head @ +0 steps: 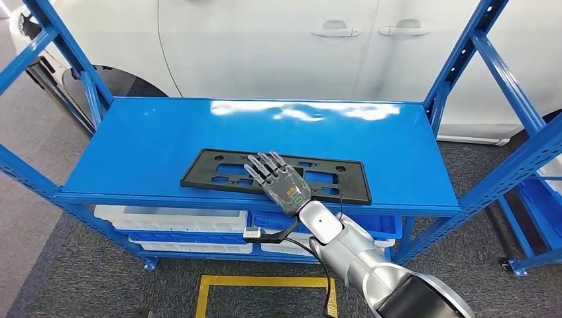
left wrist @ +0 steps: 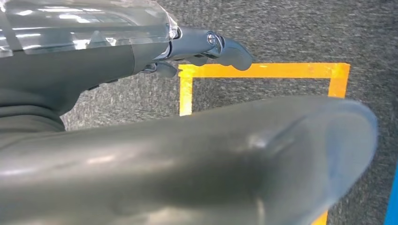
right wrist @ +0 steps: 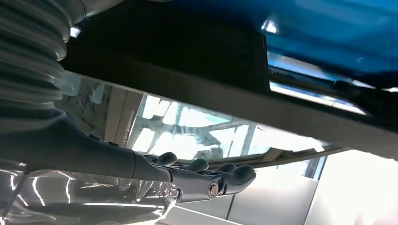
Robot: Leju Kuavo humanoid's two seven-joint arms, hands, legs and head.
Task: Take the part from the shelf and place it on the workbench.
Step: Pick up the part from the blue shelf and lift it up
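Note:
The part is a flat black plate frame (head: 219,171) with several cut-outs, lying along the front edge of the blue shelf top (head: 166,132). My right hand (head: 278,180) reaches over its middle, fingers stretched out flat and apart above it. In the right wrist view the fingers (right wrist: 206,180) stand a little off the dark part (right wrist: 178,51), with light showing through the gap between them. Nothing is in that hand. My left hand (left wrist: 202,47) hangs over the grey carpet, fingers out and holding nothing.
Blue rack uprights (head: 464,59) slant up at both sides. A white car (head: 278,46) stands right behind the shelf. White and blue bins (head: 172,218) fill the lower level. A yellow tape square (head: 265,285) marks the carpet below. Another blue rack (head: 540,199) stands at right.

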